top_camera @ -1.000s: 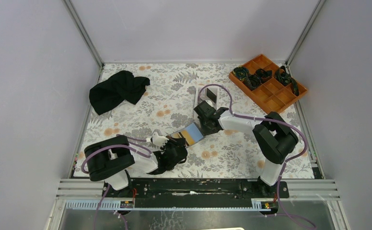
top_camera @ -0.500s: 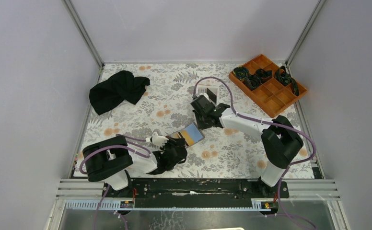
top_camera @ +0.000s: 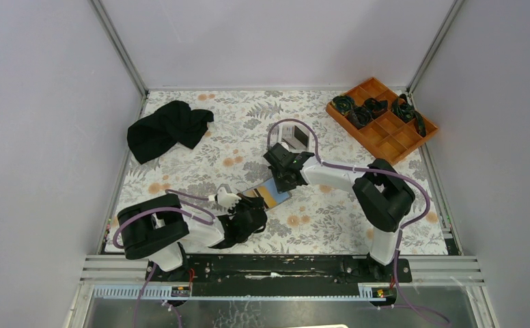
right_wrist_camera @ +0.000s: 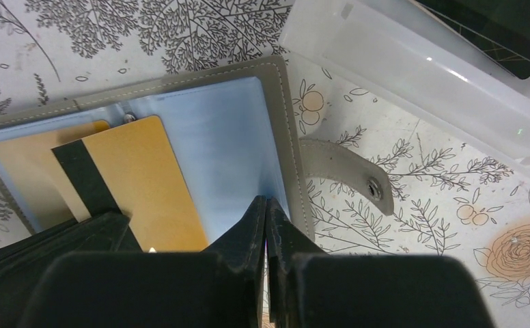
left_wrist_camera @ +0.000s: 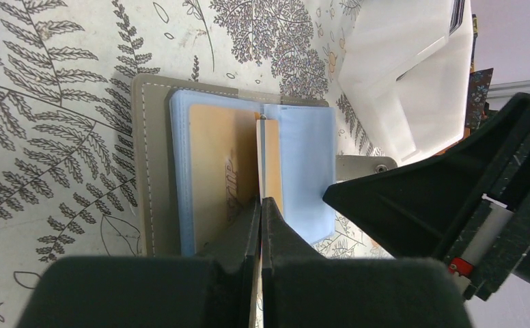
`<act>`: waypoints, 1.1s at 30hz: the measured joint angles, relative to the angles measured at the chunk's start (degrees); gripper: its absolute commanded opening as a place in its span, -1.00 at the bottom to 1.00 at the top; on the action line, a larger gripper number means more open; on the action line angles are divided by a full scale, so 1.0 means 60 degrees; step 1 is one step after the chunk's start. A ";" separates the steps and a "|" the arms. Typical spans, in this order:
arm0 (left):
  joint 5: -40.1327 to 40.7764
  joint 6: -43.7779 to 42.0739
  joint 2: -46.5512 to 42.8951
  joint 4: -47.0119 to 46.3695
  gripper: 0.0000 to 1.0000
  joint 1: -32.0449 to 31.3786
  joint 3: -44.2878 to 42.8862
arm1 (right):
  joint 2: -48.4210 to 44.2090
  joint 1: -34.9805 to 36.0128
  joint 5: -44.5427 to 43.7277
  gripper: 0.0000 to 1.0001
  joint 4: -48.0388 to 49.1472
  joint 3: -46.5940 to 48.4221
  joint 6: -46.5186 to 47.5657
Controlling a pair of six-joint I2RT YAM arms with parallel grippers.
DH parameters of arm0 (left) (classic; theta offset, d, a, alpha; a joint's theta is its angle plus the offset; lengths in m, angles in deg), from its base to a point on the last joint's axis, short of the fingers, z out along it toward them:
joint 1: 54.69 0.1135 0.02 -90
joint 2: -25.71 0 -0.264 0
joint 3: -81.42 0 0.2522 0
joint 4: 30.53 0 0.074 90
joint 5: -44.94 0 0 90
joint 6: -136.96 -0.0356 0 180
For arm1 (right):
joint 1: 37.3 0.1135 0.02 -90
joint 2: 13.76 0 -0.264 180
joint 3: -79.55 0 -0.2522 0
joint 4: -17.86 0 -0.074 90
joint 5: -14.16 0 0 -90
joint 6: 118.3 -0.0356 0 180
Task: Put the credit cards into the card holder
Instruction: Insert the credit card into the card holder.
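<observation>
While left hand (left_wrist_camera: 262, 205) pinches a gold card (right_wrist_camera: 149, 184), right hand (right_wrist_camera: 267, 205) is closed at the blue holder (right_wrist_camera: 235, 137).

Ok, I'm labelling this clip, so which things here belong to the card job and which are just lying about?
Job: card holder; slotted gold card; held gold card in left gripper; right gripper over the holder; dark card in white tray.
Lying about: orange tray with black bits; cloth.

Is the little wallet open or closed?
Open. The card holder lies spread flat, blue slots facing up, snap strap lying loose. The left fingers hold a gold card at it.
</observation>
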 measured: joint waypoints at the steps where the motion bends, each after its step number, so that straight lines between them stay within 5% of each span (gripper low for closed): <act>1: 0.0000 -0.0047 0.0000 -0.0004 -1.00 0.0000 0.0000 | 0.0047 0.0000 -0.0007 -0.93 0.0007 0.0000 0.0000; 22: 0.0007 -0.0066 -0.0525 -0.0277 -1.00 0.0000 0.0623 | 0.0222 0.0004 -0.0084 -0.94 0.0142 -0.0098 -0.0127; 33: -0.0044 0.0066 -0.0127 -0.2051 -1.00 0.0076 0.1293 | 0.0200 0.0004 -0.0080 -0.94 0.0222 -0.0160 -0.0146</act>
